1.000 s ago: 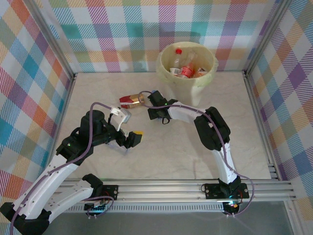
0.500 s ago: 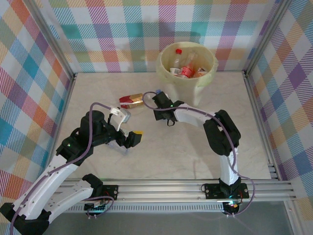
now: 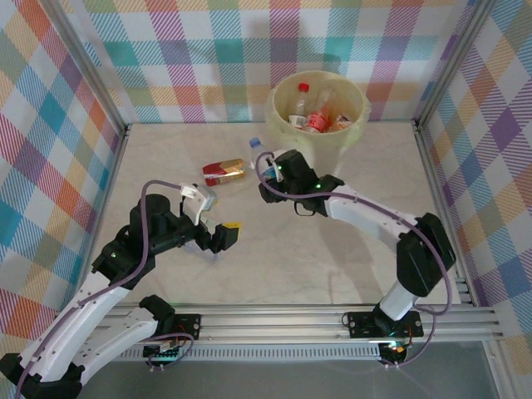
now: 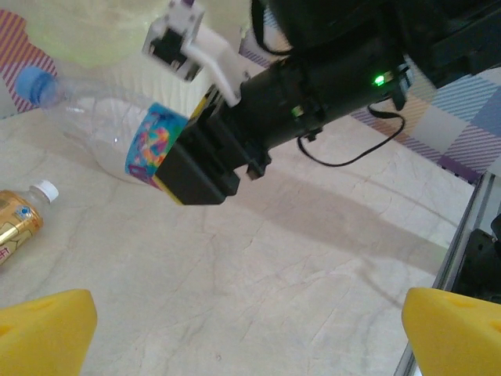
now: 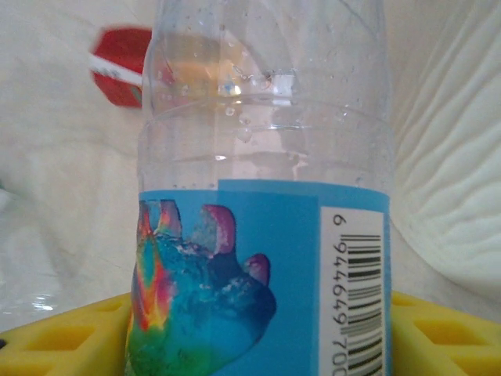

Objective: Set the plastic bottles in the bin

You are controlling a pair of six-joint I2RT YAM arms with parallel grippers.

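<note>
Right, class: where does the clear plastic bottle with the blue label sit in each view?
Top external: the clear blue-labelled plastic bottle, near centre.
Left wrist: bottle, upper left.
Right wrist: bottle, centre, close up.
Shared landmark: the red-and-gold bottle lying beside it.

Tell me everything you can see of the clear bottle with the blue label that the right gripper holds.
The clear plastic bottle looks empty, with small drops inside its ribbed wall. It has a blue cap and a blue label with a rainbow-coloured hand-like picture and a barcode. The right gripper clamps it at the label, a yellow pad on each side. It is tilted, cap pointing away from the gripper, and is raised well above the table.
</note>
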